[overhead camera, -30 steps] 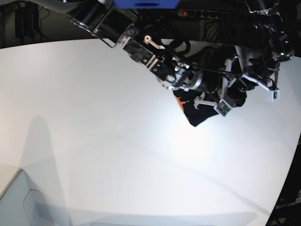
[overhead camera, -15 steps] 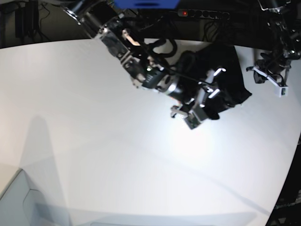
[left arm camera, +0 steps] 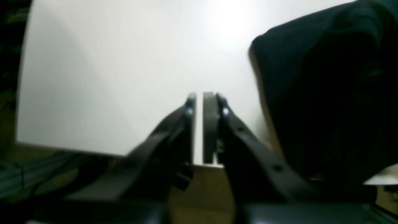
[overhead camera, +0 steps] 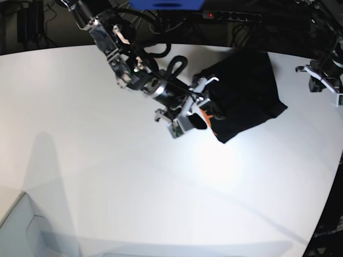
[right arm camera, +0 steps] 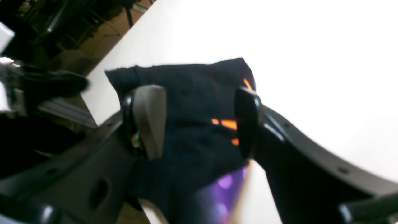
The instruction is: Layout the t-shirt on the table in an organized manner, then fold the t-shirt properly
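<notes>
The black t-shirt (overhead camera: 244,91) is lying bunched on the white table (overhead camera: 107,160), just ahead of the right claw (overhead camera: 188,107), whose jaws are standing wide apart with nothing clamped. The right wrist view is showing what the base view barely catches: orange and purple print on the cloth between the fingers (right arm camera: 149,121). The left claw (overhead camera: 326,84) is hanging well off to the shirt's other side, its jaws nearly together around a thin gap, gripping nothing, as the left wrist view is showing.
</notes>
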`<state>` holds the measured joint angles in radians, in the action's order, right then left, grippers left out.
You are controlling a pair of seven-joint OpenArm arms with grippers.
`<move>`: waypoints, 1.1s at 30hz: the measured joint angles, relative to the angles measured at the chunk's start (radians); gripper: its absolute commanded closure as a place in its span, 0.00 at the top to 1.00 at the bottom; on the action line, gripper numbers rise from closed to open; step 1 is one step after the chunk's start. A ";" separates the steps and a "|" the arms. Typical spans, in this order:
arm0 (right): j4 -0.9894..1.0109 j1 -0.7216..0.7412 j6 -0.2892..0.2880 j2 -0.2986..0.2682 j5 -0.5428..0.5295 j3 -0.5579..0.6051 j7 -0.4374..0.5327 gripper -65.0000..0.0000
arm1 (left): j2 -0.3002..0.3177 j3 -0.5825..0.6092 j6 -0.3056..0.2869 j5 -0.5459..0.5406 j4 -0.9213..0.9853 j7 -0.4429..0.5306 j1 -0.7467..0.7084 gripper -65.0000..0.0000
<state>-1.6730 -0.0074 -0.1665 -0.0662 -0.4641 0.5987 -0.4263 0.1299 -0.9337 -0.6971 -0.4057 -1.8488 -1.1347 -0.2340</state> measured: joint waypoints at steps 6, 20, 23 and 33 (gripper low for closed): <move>0.000 -0.004 0.000 -0.011 -0.002 0.000 0.002 0.55 | -0.056 0.003 -0.003 -0.023 -0.077 -0.044 0.024 0.69; -0.001 -0.004 0.000 -0.022 0.000 0.005 0.000 0.55 | -0.100 0.081 -0.003 -0.052 0.004 -0.060 0.064 0.70; -0.001 -0.003 0.000 -0.023 0.000 0.005 0.001 0.55 | -0.092 0.085 -0.003 -0.096 -0.017 -0.087 0.039 0.70; -0.001 0.002 0.000 -0.023 0.000 0.006 0.001 0.56 | -0.093 0.085 -0.003 -0.122 -0.018 -0.093 0.040 0.70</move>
<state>-1.6737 -0.0059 -0.1669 -0.0891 -0.4641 0.6044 -0.4255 0.0364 -0.8490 -0.6998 -0.5278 -1.8664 -1.2278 -0.1940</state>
